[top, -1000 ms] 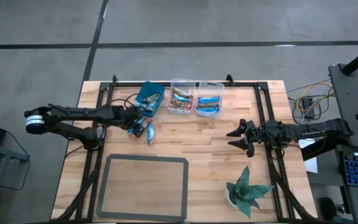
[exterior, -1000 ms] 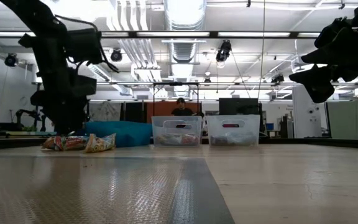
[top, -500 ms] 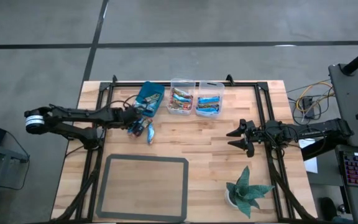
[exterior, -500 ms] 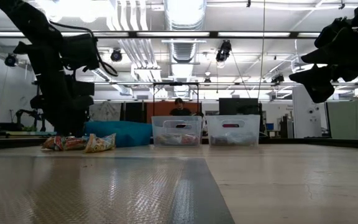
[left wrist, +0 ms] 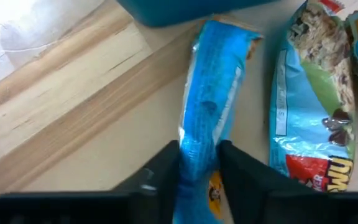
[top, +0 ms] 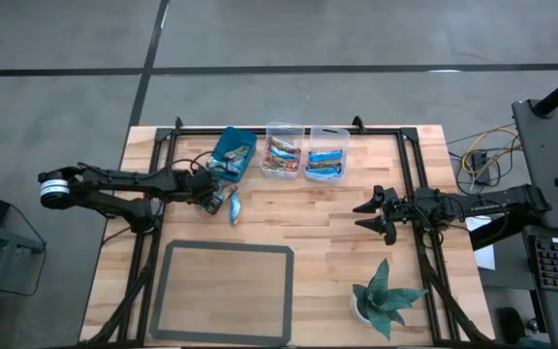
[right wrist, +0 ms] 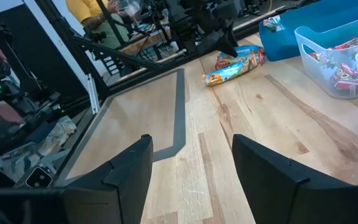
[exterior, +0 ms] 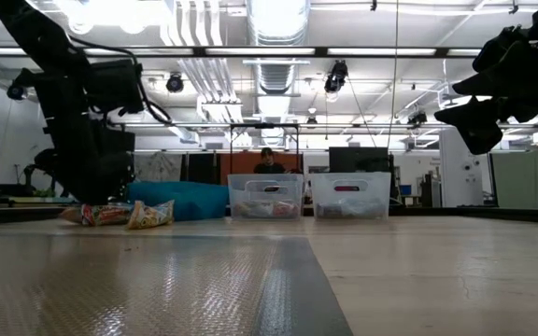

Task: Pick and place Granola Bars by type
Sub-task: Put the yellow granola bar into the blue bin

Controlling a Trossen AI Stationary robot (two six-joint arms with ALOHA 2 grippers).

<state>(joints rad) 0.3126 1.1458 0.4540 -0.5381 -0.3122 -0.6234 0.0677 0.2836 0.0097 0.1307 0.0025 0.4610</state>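
Observation:
A blue granola bar (left wrist: 207,118) lies on the wood just in front of the tipped teal bin (top: 232,153). My left gripper (left wrist: 199,171) is shut on it. Beside it lies a greenish bar (left wrist: 309,112), seen from above as a loose bar (top: 232,206). Two clear bins hold sorted bars: reddish-brown ones (top: 282,155) and blue ones (top: 325,161). My right gripper (top: 371,215) hangs open above the table's right part, touching nothing. My left gripper pinches the blue bar between its two fingers, one on each long edge (left wrist: 188,158), near the end that faces the gripper. The fingers lie across the bar. The rest of the bar lies flat on the wood and points toward the teal bin.
A dark-framed mat (top: 226,291) lies at the near middle of the table. A potted plant (top: 386,296) stands at the near right. Black frame rails (top: 410,165) run along the table's sides. Cables and equipment sit beyond the right edge.
My left arm has shifted a little toward the table's left edge and come down slightly over the loose bars. The bars lie where they were.

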